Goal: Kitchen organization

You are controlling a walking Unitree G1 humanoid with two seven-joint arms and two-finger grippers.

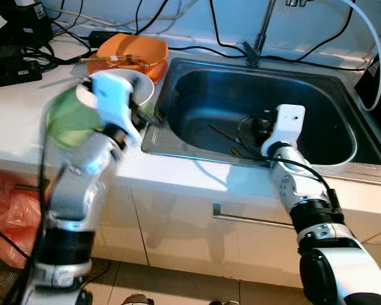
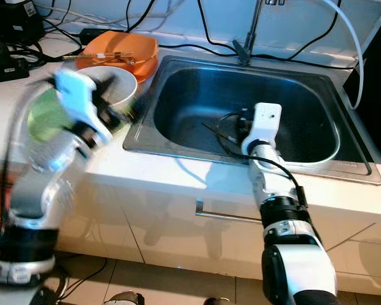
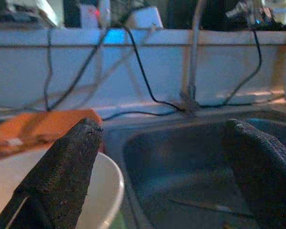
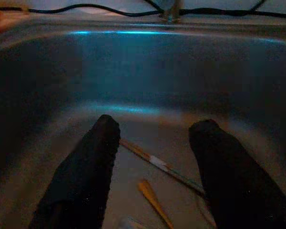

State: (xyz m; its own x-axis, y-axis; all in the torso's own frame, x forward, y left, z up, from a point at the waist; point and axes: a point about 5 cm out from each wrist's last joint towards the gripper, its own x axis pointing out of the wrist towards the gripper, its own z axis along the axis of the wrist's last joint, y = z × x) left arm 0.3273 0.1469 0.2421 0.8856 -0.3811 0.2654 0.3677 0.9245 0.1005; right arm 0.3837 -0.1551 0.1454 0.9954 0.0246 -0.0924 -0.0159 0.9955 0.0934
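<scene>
My right gripper (image 1: pixel 257 130) reaches down into the steel sink (image 1: pixel 178 151). In the right wrist view its fingers (image 4: pixel 93 157) stand open just above thin chopsticks (image 4: pixel 157 163) lying on the sink floor, also seen as dark sticks (image 1: pixel 225 135). My left gripper (image 1: pixel 140 117) is blurred and hovers at the sink's left rim, over a white bowl (image 1: pixel 143 86). Its fingers (image 3: pixel 66 162) are open with nothing between them. A green dish (image 1: pixel 66 117) lies under the white bowl, partly hidden by the left arm. An orange bowl (image 1: pixel 130 47) holding chopsticks sits behind them.
A faucet (image 1: pixel 260 32) rises behind the sink. Black cables and a black box (image 1: pixel 6 63) crowd the back left of the counter. An orange bag (image 1: pixel 6 203) lies on the floor at the left, and a cabinet handle (image 1: pixel 247 219) runs below the sink.
</scene>
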